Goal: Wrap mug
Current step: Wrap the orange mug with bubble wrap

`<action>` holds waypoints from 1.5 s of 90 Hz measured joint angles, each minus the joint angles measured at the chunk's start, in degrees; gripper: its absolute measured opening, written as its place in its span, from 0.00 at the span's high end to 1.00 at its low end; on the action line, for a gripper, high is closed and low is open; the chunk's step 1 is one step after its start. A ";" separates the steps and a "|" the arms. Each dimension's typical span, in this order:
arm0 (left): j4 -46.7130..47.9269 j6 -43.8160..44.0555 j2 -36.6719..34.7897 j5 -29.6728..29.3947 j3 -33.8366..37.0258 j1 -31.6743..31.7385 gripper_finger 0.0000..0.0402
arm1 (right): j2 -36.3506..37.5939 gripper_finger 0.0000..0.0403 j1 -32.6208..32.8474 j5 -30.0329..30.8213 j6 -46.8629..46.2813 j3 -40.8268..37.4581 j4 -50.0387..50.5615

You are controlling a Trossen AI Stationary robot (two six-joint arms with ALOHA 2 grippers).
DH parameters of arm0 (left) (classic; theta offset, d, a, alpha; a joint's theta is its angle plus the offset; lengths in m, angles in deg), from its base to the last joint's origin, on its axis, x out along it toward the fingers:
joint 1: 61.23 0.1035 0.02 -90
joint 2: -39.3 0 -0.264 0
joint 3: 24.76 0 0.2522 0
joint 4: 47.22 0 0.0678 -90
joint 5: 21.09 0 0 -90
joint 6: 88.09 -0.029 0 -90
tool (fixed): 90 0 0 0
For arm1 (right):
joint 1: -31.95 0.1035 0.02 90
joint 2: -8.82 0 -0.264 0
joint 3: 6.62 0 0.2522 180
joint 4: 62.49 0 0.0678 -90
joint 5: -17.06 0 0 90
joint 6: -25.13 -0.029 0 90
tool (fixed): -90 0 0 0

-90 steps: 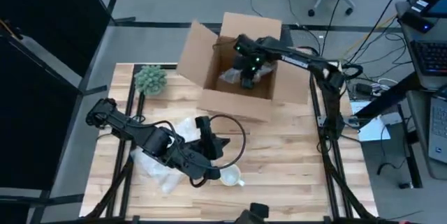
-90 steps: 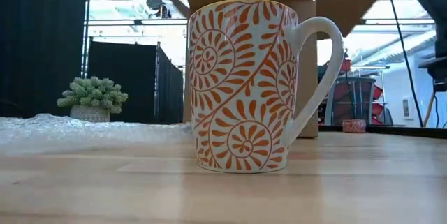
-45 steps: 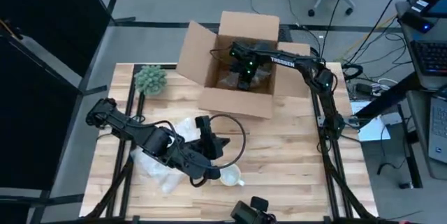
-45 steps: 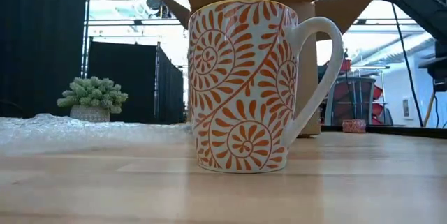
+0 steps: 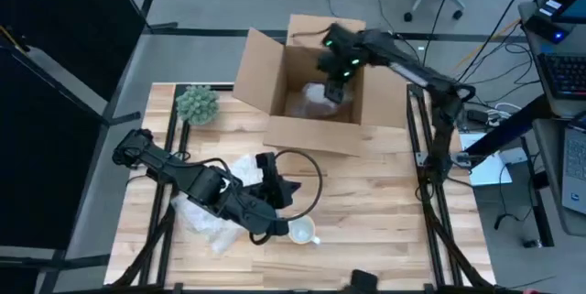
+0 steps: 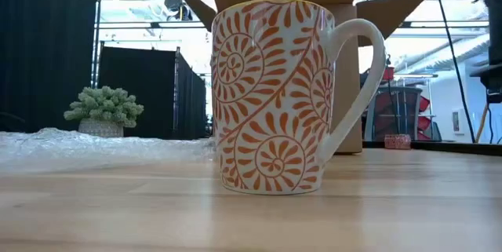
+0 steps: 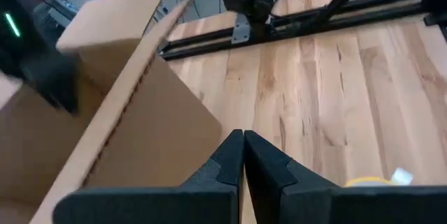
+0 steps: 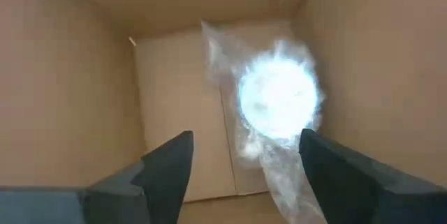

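The right gripper [image 8: 241, 165], fingers spread wide and empty, hangs over the open box [image 5: 307, 134], above a bubble-wrapped bundle [image 8: 278, 102] lying inside. The left gripper [image 7: 243, 155] is pinched closed, empty, beside the mug [image 6: 294, 95]. The white, orange-swirled mug stands upright, unwrapped, in front of the box.

Lighting is even and diffuse across the desk [image 5: 385, 193] in the high view; shadows beneath the arms are faint. Black curtains to the left of the desk read as near-solid dark.

In the low view, strong backlight from the room behind the mug [image 6: 274, 95] washes out the ceiling area; the mug's face is evenly lit, while the desk surface directly before it is soft and out of focus.

In the right wrist view, a wrapped bundle [image 8: 279, 98] inside the cardboard box [image 8: 70, 91] glares white, detail lost; motion blur softens the whole picture.

The left wrist view is sharp beyond the box, blurred nearest it.
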 joint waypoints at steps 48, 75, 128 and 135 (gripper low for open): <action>23.65 31.08 0.01 6.27 5.63 -6.64 1.00 | 26.95 0.40 25.65 0.19 -17.07 0.19 8.64; 23.02 46.20 0.07 14.44 16.17 -7.73 1.00 | 28.34 0.40 41.87 5.95 -22.69 -1.93 9.59; 8.61 55.29 0.07 18.93 29.75 -7.84 0.59 | 30.17 0.40 70.90 28.38 -40.87 -50.81 -28.25; 8.32 55.38 0.05 18.90 30.38 -7.79 0.57 | 28.43 0.40 71.60 30.07 -41.45 -55.91 -36.36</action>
